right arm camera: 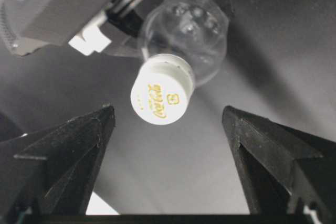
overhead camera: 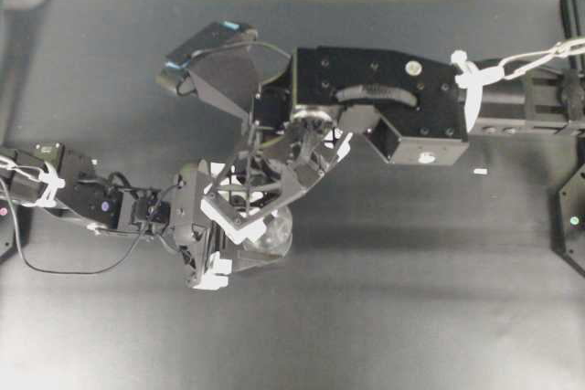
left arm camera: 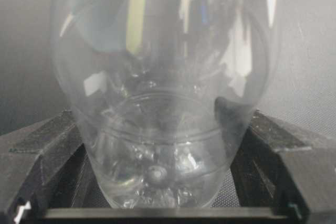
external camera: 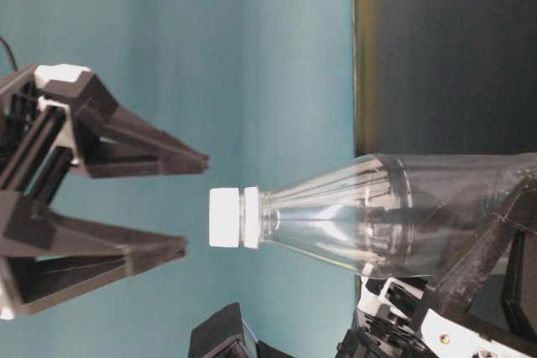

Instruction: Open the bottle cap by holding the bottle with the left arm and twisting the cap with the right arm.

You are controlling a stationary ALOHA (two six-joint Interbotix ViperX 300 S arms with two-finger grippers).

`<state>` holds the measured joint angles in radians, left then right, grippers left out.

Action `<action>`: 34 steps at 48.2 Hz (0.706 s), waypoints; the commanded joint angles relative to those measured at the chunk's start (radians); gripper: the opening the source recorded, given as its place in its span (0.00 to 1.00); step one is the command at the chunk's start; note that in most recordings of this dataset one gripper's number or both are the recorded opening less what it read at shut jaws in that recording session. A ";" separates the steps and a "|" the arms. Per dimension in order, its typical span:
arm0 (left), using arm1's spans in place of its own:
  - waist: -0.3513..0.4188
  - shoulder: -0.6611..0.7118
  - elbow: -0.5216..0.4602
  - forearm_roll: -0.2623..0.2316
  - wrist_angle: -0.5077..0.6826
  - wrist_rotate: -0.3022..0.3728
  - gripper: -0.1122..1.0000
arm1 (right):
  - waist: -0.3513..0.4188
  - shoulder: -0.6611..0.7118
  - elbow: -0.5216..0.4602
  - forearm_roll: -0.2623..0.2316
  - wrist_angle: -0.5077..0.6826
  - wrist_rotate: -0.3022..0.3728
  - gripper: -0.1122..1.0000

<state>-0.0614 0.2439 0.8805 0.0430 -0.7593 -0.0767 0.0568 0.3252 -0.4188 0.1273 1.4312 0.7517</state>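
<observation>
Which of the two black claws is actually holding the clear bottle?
The left gripper: its fingers clamp the small clear plastic bottle low on its body. The right gripper hangs open above the round white cap, touching nothing.

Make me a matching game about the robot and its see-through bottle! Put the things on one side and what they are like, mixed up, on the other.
Things:
1. small clear plastic bottle
2. small round white bottle cap
3. left gripper
4. right gripper

States:
A. jaws wide open, above the cap, not touching it
B. on the bottle's neck, gold print on top
C. clamped round the bottle's lower body
D. colourless, held upright

Pairs: 1-D, 2-B, 3-C, 4-A
</observation>
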 commanded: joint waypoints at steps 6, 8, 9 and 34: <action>-0.002 -0.003 -0.005 0.003 -0.003 -0.003 0.84 | 0.003 0.005 0.008 -0.002 -0.021 0.012 0.81; -0.002 -0.003 -0.006 0.003 -0.003 -0.003 0.84 | 0.003 0.005 0.008 -0.002 -0.028 0.014 0.81; -0.002 -0.002 -0.006 0.003 -0.003 -0.003 0.84 | 0.003 0.006 0.009 -0.002 -0.031 0.014 0.81; -0.002 -0.003 -0.006 0.003 -0.003 -0.005 0.84 | 0.005 0.014 0.029 -0.002 -0.041 0.006 0.66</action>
<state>-0.0629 0.2439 0.8805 0.0430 -0.7593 -0.0798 0.0568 0.3405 -0.3850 0.1273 1.3944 0.7532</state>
